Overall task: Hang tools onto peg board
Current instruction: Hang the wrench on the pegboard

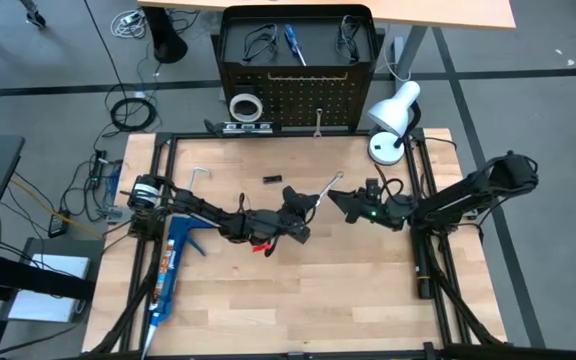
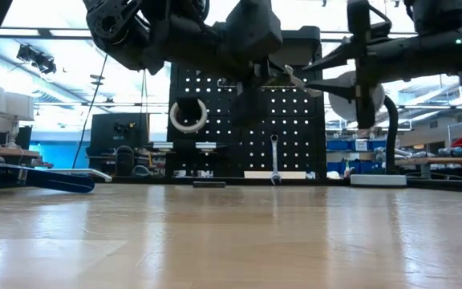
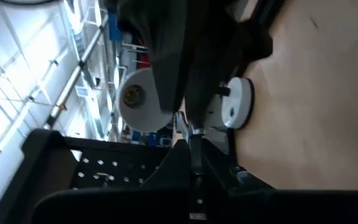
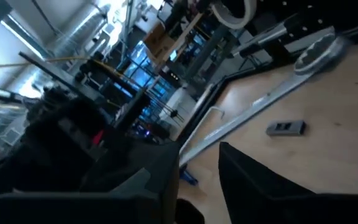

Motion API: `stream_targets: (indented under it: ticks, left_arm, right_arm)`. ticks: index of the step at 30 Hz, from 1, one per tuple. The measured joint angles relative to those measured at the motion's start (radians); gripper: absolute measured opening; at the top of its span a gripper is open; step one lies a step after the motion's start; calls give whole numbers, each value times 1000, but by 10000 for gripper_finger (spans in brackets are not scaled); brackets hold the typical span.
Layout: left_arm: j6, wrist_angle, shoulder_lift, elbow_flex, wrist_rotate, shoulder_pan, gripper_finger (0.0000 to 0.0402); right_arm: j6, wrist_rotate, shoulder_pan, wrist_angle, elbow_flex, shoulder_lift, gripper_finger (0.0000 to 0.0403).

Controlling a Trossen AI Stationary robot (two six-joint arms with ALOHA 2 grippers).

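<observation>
Above mid-table, my left gripper [image 1: 311, 203] pinches a silver wrench [image 1: 327, 189]
My right gripper [image 1: 336, 199] sits beside the wrench's shaft, fingers spread; the peg board [image 1: 298, 95] stands at the table's far edge, tape ring [image 1: 244, 106] hung on it

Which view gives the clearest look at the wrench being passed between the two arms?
The right wrist view: the wrench runs nearly full length, its ring end clear. The high view shows it small, between the left gripper and right gripper. The low view catches a short stretch; the left wrist view shows only a sliver.
</observation>
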Motion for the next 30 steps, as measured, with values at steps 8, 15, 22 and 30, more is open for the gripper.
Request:
stream_targets:
  ticks: [8,15,22,30]
  left_arm:
    - [78,80,0,1,-27,0,11]
    - [78,82,0,1,-18,1,11]
    - [78,69,0,1,-16,1,11]
    - [74,66,0,2,-62,0,12]
  right_arm:
    - [88,-63,-28,100,12,81,156]
    - [26,-65,-28,281,26,164,154]
    - [10,-109,-41,284,94,238,137]
    - [-3,-97,-58,324,102,260,95]
